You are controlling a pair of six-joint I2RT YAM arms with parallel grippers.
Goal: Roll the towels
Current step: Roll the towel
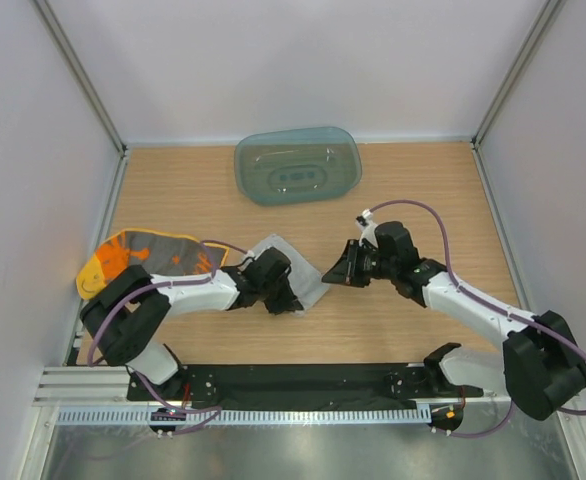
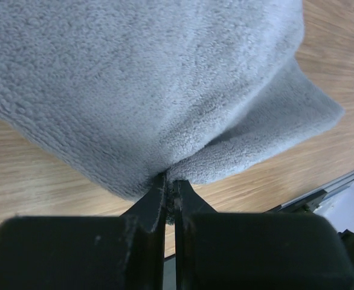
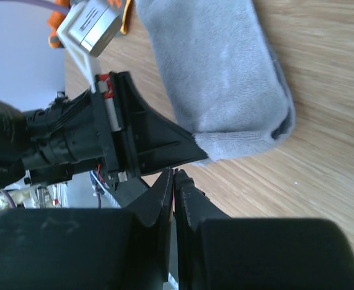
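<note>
Jaws of the left gripper (image 2: 170,179) are clamped together on a pinch of the grey towel (image 3: 219,72), whose pile bunches up right at the tips in the left wrist view. Jaws of the right gripper (image 3: 174,175) are pressed together too, with nothing visible between them; they hang just beside the towel's near corner and close to the left arm's black finger, but do not touch the cloth. The wooden table (image 1: 413,190) carries everything. The yellow-orange towel (image 1: 138,255) lies spread flat by the left edge, its orange cartoon print showing, with the left arm and a purple cable crossing over its near side. The translucent teal tray (image 1: 298,165) sits at the far middle of the table, well apart from both cloths. The grey towel lies left of the table's middle, between the two arms, just right of the yellow-orange one. It is doubled over on itself, with a soft rounded fold along one side and a loose layer beneath. Whether the two towels touch cannot be told, since the left arm covers the gap.
</note>
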